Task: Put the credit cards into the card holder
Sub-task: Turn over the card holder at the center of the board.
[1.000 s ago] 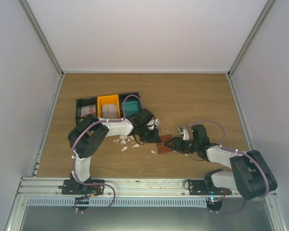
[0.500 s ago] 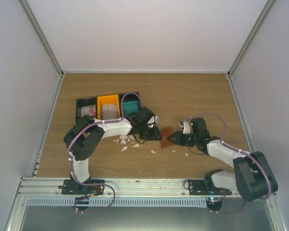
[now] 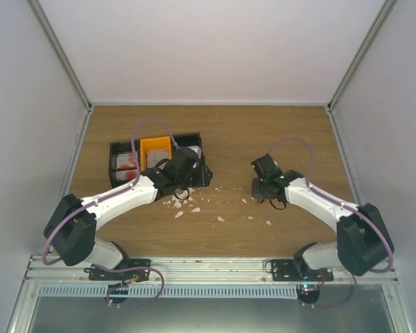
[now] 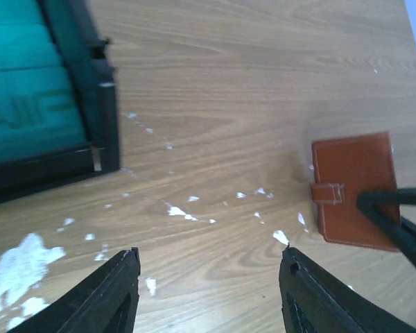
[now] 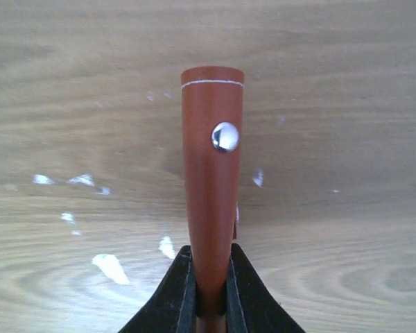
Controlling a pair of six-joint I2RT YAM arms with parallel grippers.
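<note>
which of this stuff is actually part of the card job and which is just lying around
On the job:
- card holder, pinched in the right gripper
- teal cards, red cards and pale cards, all in the joined bins

Just lying about:
- white scraps scattered over the wooden table

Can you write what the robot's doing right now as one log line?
left gripper: open, empty | right gripper: shut on closed card holder | teal credit card: in black bin
</note>
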